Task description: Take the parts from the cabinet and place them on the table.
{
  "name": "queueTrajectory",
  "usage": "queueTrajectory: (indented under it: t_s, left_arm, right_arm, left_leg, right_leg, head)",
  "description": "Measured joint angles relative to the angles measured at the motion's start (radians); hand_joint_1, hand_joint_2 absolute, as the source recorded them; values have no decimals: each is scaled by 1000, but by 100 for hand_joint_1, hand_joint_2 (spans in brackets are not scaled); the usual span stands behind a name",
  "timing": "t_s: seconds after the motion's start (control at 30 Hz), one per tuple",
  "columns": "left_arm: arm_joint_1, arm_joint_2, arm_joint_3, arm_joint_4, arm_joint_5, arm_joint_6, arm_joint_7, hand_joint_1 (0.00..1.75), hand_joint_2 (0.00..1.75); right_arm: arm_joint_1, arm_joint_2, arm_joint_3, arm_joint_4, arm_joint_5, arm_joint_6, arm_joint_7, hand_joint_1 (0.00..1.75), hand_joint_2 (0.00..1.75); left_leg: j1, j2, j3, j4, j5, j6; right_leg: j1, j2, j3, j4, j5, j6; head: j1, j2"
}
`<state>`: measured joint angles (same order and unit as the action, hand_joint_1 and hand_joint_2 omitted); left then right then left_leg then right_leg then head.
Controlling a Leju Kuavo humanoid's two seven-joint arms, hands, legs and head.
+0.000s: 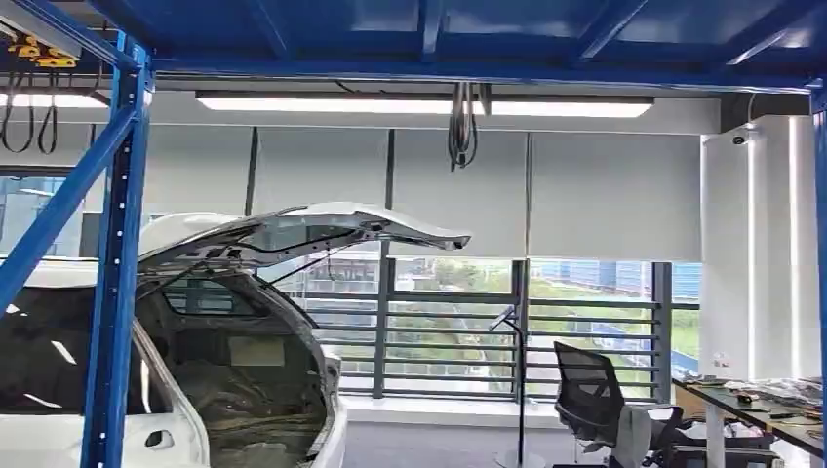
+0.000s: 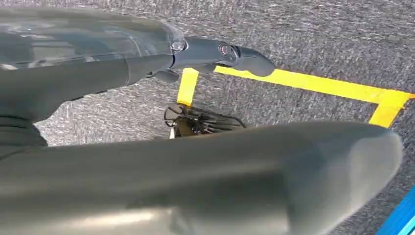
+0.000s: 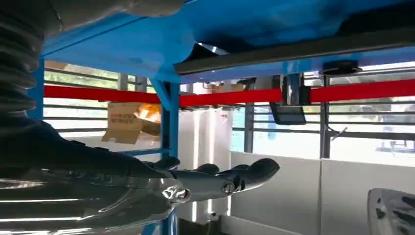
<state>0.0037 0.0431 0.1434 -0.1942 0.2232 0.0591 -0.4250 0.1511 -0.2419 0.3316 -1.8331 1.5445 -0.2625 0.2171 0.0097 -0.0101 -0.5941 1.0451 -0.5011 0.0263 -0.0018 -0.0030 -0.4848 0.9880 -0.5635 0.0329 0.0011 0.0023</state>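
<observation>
Two hands, and neither has hold of anything. The left hand (image 2: 215, 54) hangs over grey carpet, its fingers stretched out straight above a corner of yellow floor tape (image 2: 313, 84), with a small tangle of dark wire (image 2: 195, 121) on the floor beneath it. The right hand (image 3: 215, 180) is raised, fingers extended and only a little apart, nothing between them; above it runs a blue shelf (image 3: 147, 44) of the cabinet, and beyond the fingers a red rail (image 3: 230, 98) crosses, with a cardboard box (image 3: 125, 122) sitting on a level past it.

A long black part shows at the blue shelf near the right hand, but how the parts will handle is a guess: with a white car (image 1: 244, 370) standing with its hatch up, they may well be stiff, fairly heavy pieces, best taken around a solid middle section and not by a thin edge. Whether they are slippery or fragile cannot be told.

Far off to the right stands a bench (image 1: 756, 409) with small things on it, a black chair (image 1: 595, 400) beside it.
</observation>
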Motion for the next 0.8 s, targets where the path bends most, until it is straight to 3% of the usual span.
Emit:
queueTrajectory:
  t_s: [0.23, 0.47, 0.8]
  left_arm:
    - [0, 4, 0, 0, -24, -9, 0, 0, 0]
    - [0, 10, 0, 0, -50, -18, 0, 0, 0]
    - [-3, 19, -3, 0, -88, -30, -2, 0, 0]
  right_arm:
    - [-13, 31, -59, 58, 24, 18, 19, 0, 175]
    - [-51, 24, -108, 121, 27, 29, 125, 0, 175]
    - [-143, 41, -213, 229, 27, 41, 65, 0, 175]
  left_leg:
    - [0, 0, 0, 0, 0, 0]
    - [0, 0, 0, 0, 0, 0]
    - [0, 0, 0, 0, 0, 0]
  right_leg:
    - [0, 0, 0, 0, 0, 0]
    - [0, 0, 0, 0, 0, 0]
    - [0, 0, 0, 1, 0, 0]
  head:
    - [0, 0]
    - [0, 0]
    - [0, 0]
